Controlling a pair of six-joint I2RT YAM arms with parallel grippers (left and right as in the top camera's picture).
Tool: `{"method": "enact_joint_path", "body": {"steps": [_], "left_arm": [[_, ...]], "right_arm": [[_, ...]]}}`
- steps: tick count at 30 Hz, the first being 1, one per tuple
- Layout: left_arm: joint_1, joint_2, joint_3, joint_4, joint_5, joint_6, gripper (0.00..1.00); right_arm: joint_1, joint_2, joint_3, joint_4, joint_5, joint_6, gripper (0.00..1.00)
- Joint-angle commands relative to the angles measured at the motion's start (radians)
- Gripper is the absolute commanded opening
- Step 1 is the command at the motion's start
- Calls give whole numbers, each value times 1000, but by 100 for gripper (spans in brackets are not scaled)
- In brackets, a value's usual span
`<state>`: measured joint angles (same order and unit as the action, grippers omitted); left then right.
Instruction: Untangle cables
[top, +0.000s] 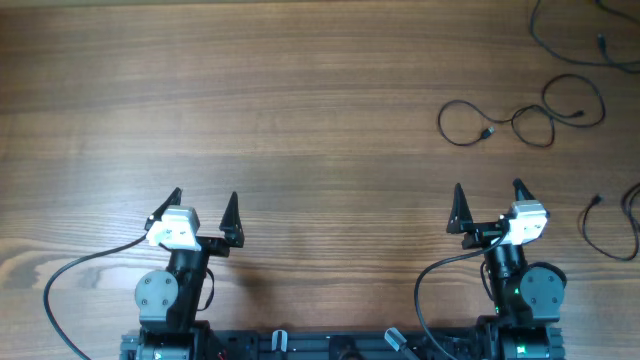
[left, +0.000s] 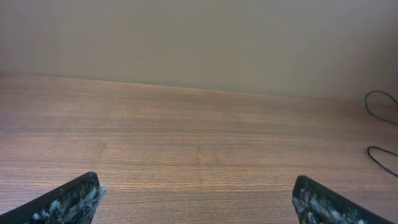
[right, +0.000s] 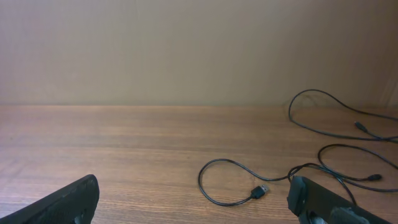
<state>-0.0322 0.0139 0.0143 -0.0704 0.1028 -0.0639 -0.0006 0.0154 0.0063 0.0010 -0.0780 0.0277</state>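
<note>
A thin black cable (top: 520, 118) lies in loops at the right of the table, its USB plug (top: 487, 131) lying just inside the left loop. It shows in the right wrist view (right: 217, 167) with its plug (right: 260, 190). A second black cable (top: 575, 45) lies at the far right corner and a third (top: 600, 228) at the right edge. My left gripper (top: 204, 210) is open and empty near the front left. My right gripper (top: 488, 207) is open and empty, short of the looped cable. The left wrist view (left: 195, 198) shows only bare wood between the fingers.
The wooden table (top: 300, 120) has a plain wall behind it. Cable bends (left: 380, 106) show at the right edge of the left wrist view. The arms' own black leads (top: 70, 280) trail near the front edge.
</note>
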Motion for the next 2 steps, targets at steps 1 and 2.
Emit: {"method": "enact_joint_path", "body": {"steps": [1, 2], "left_arm": [[-5, -9, -9, 1, 0, 19, 100], [-5, -9, -9, 1, 0, 19, 100]], "right_arm": [[3, -11, -1, 3, -5, -9, 100], [3, -11, -1, 3, -5, -9, 100]]}}
